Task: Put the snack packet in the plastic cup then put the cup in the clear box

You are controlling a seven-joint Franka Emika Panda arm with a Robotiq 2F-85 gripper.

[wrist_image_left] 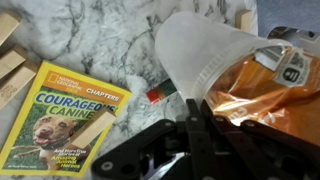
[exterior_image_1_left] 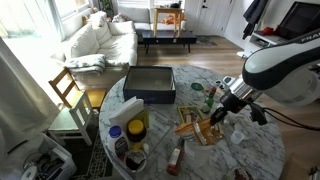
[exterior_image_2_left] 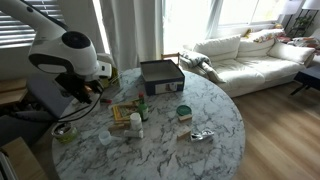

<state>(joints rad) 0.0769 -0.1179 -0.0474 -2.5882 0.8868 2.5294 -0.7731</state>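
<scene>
In the wrist view the translucent whitish plastic cup [wrist_image_left: 198, 48] is tilted with its wide mouth towards the camera. The shiny orange snack packet [wrist_image_left: 262, 92] shows through its wall, inside it. My gripper [wrist_image_left: 193, 112] has its black fingers pressed together on the cup's wall at the near side, well above the marble table. In both exterior views the gripper [exterior_image_1_left: 222, 108] [exterior_image_2_left: 93, 90] hangs over the table's side. The dark box [exterior_image_1_left: 150, 85] [exterior_image_2_left: 160, 74], with its pale inside, stands apart at the table's far part.
A yellow book [wrist_image_left: 62, 120] and wooden blocks [wrist_image_left: 12, 72] lie by the cup. A yellow-lidded jar [exterior_image_1_left: 137, 128], a green bottle [exterior_image_1_left: 209, 98], a white bottle [exterior_image_2_left: 135, 123], a green lid [exterior_image_2_left: 183, 112] and crumpled foil [exterior_image_2_left: 201, 135] crowd the round marble table [exterior_image_2_left: 215, 150].
</scene>
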